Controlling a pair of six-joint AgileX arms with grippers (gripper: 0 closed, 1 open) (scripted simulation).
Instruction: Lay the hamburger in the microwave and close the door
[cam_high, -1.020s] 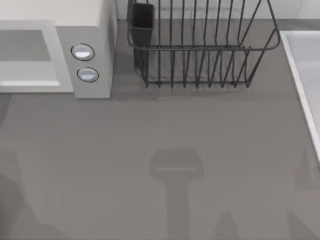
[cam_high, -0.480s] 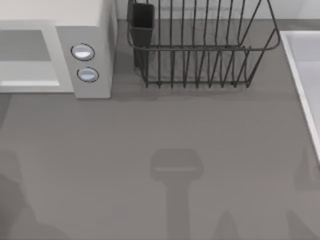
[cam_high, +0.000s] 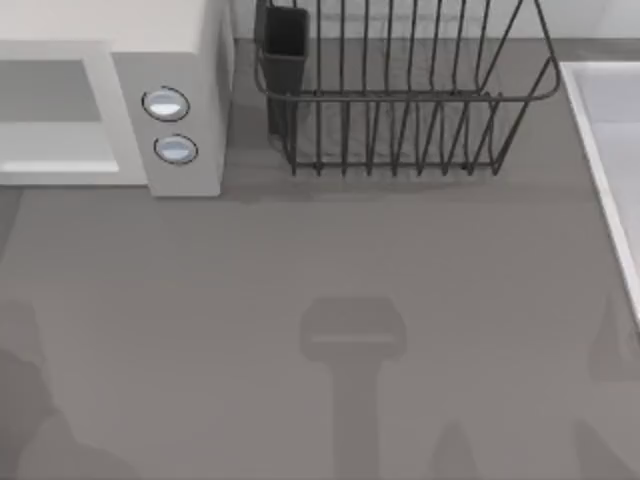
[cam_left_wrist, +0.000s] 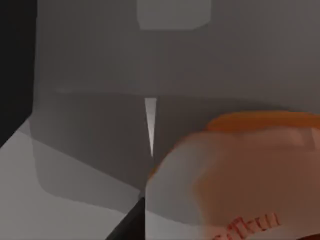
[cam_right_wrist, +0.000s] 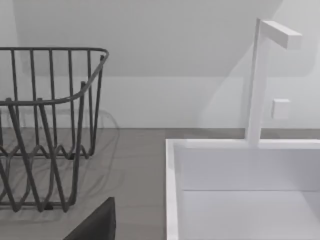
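The hamburger (cam_left_wrist: 250, 170), an orange-brown bun with paler and reddish layers, sits very close to the left wrist camera in front of a grey wall. Beside it shows a dark part of my left gripper (cam_left_wrist: 127, 225). The white-cream microwave (cam_high: 190, 40) stands at the table's back left, with two silvery-blue knobs (cam_high: 165, 104) on its grey panel. Left of the panel, a white frame surrounds a flat grey area (cam_high: 50, 90). I cannot tell whether that is the door shut or the open cavity. A dark part of my right gripper (cam_right_wrist: 95, 225) shows near the sink.
A dark wire dish rack (cam_high: 400, 100) with a dark cup (cam_high: 284, 35) stands at the back centre, right of the microwave. A white sink (cam_high: 610, 150) with its faucet (cam_right_wrist: 260, 75) runs along the right edge. Grey tabletop (cam_high: 320, 260) spreads in front.
The faint shadows at the table's lower left shift slightly. The microwave, the rack and the sink stay put.
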